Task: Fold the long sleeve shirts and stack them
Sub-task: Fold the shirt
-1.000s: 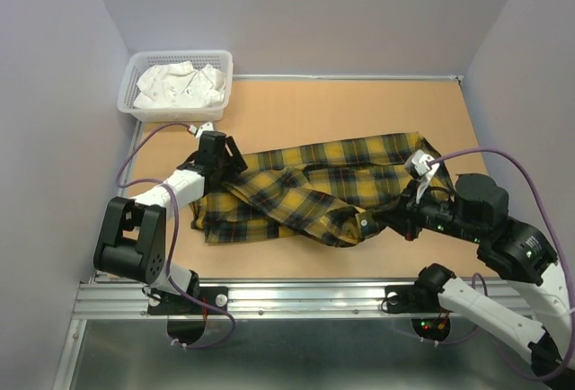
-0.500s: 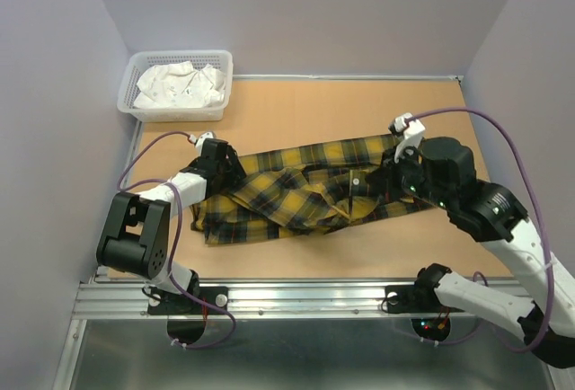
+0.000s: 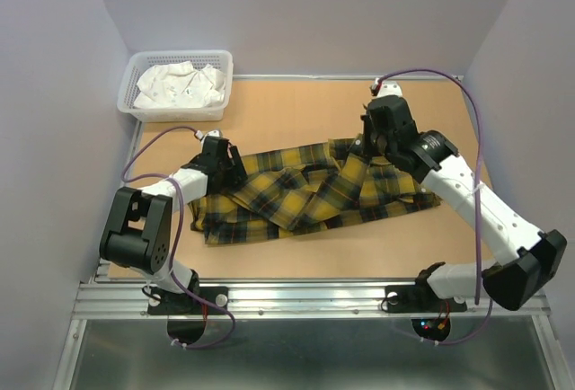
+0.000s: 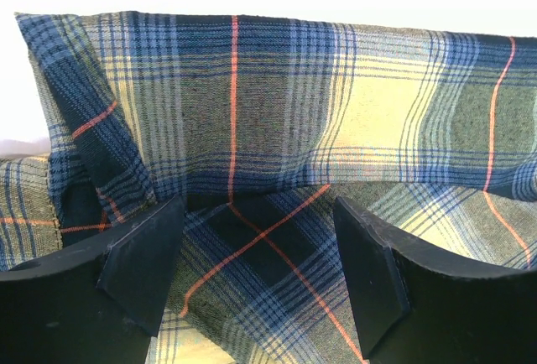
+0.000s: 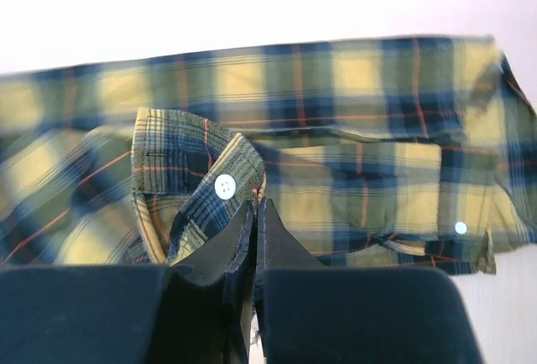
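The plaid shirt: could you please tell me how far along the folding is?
Nothing looks finished: the plaid shirt lies bunched, with no neat fold. In hand: the right gripper pinches a sleeve cuff; the left gripper is open over fabric. Left: folding, stacking.

Plaid shirt (image 3: 296, 197) rumpled, L arm (image 3: 191, 177) at left end, R arm (image 3: 449, 174) at far edge, basket (image 3: 180, 54) far-left

It looks like a robot lab: a left arm (image 3: 171, 194) and a right arm (image 3: 467, 192) sit by a metal rail (image 3: 296, 296) at a wooden table (image 3: 296, 102) (plain walls (image 3: 54, 93) box it in).
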Robot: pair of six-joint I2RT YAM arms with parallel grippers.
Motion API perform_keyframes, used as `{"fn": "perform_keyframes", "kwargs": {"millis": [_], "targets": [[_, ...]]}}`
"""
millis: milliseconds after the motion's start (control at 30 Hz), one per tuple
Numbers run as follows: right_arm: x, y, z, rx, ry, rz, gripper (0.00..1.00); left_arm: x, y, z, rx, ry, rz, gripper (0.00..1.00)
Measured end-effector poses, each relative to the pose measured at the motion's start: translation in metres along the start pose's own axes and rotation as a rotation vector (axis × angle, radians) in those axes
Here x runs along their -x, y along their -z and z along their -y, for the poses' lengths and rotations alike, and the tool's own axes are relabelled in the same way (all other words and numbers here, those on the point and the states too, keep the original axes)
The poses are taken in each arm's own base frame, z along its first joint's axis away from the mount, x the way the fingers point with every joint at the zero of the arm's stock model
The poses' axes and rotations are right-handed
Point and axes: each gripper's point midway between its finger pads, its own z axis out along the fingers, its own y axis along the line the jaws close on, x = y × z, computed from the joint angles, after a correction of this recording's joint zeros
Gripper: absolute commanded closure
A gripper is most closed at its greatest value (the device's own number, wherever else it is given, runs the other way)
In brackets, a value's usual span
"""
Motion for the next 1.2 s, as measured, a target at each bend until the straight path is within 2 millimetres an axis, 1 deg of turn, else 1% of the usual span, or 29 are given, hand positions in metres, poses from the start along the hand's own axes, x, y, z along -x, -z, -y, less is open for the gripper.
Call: {"fn": "perform_keyframes", "kwargs": {"millis": [67,167,333,400,467,567,633,700,767,833,933,967,1000,1067,1167,1200], "targets": [[-0.003,-0.018,0.016,-0.056,-0.039,-0.031,0.99,0.0,0.0,0.001,-0.002,-0.007,-0.009,0.16],[-0.005,-0.044,0.051,-0.146,-0.119,-0.065,0.99,-0.001,-0.001,0.003,-0.002,-0.015,-0.027,0.16],[-0.003,-0.065,0.092,-0.233,-0.221,-0.071,0.99,-0.003,0.0,0.006,-0.022,-0.029,-0.046,0.16],[-0.004,-0.073,0.103,-0.256,-0.257,-0.074,0.99,-0.003,0.0,0.007,-0.027,-0.034,-0.051,0.16],[-0.008,-0.085,0.113,-0.276,-0.29,-0.089,1.0,-0.004,0.001,0.007,-0.03,-0.041,-0.058,0.16],[-0.019,-0.1,0.118,-0.286,-0.321,-0.128,1.0,-0.006,0.001,0.006,-0.028,-0.055,-0.068,0.16],[-0.024,-0.105,0.119,-0.278,-0.332,-0.15,1.0,-0.006,0.002,0.005,-0.026,-0.062,-0.072,0.16],[-0.023,-0.104,0.11,-0.221,-0.332,-0.159,1.0,-0.007,0.002,0.005,-0.023,-0.065,-0.076,0.16],[-0.018,-0.098,0.102,-0.166,-0.321,-0.15,1.0,-0.007,0.003,0.005,-0.022,-0.066,-0.08,0.16],[-0.006,-0.086,0.092,-0.084,-0.28,-0.12,0.99,-0.006,0.004,0.005,-0.021,-0.068,-0.083,0.16],[0.024,-0.049,0.072,0.08,-0.2,-0.019,0.99,0.0,0.009,0.009,-0.029,-0.073,-0.077,0.14],[0.037,-0.029,0.064,0.143,-0.166,0.036,0.99,0.003,0.012,0.011,-0.035,-0.076,-0.07,0.13],[0.045,-0.016,0.06,0.18,-0.145,0.074,0.99,0.009,0.017,0.016,-0.049,-0.081,-0.054,0.13],[0.063,0.019,0.046,0.28,-0.087,0.169,0.99,0.022,0.027,0.03,-0.086,-0.101,-0.013,0.13],[0.077,0.061,0.032,0.387,-0.021,0.27,1.0,0.04,0.046,0.061,-0.164,-0.149,0.057,0.14],[0.08,0.074,0.027,0.428,-0.002,0.297,0.99,0.045,0.054,0.077,-0.201,-0.175,0.083,0.14]]}}
